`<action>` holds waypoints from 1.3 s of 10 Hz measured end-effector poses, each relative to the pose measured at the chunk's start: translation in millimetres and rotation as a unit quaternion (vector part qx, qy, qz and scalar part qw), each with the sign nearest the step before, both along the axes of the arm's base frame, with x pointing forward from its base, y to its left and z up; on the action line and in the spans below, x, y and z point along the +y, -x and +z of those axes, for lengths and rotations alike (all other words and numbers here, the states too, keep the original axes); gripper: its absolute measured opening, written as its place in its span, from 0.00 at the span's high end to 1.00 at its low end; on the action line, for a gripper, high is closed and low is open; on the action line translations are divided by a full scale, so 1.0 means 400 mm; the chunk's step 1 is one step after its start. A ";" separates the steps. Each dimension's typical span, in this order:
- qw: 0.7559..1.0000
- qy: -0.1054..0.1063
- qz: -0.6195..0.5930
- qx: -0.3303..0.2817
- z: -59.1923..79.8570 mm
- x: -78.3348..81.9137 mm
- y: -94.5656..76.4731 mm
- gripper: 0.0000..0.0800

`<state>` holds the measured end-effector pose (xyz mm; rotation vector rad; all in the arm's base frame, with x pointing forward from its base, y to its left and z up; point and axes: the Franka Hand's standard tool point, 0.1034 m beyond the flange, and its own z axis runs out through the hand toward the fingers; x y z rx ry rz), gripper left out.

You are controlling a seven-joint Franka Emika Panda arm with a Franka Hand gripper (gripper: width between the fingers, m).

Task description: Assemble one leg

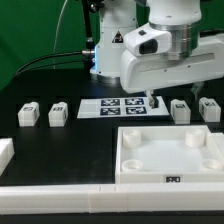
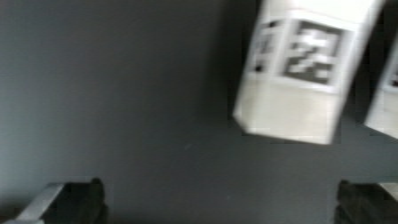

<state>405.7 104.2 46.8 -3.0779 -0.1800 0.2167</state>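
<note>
The gripper (image 2: 214, 205) stands released, jaws spread wide with nothing between them, presumably to clear the leg (image 2: 299, 70) on approach. It lies flat beyond the jaws, offset toward one jaw, ungrasped.

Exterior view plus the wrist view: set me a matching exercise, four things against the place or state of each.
Things
1. marker board
2. white panel
3. gripper
4. leftmost leg

Places or states
A. open, with nothing between its fingers
B. farthest of the four toward the exterior view's left
C. lying flat with its printed tags up, at the middle of the exterior view
D. round corner sockets facing up, toward the exterior view's right

Pairs: 1-C; 2-D; 3-A; 4-B
</note>
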 end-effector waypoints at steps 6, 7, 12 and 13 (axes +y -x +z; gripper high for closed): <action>0.999 0.013 -0.040 0.003 0.008 0.189 0.060 0.19; 0.999 0.013 -0.040 0.002 0.009 0.212 0.065 0.19; 0.996 0.033 -0.018 0.078 0.009 0.201 0.083 0.19; 0.990 0.042 -0.011 0.131 0.010 0.197 0.083 0.19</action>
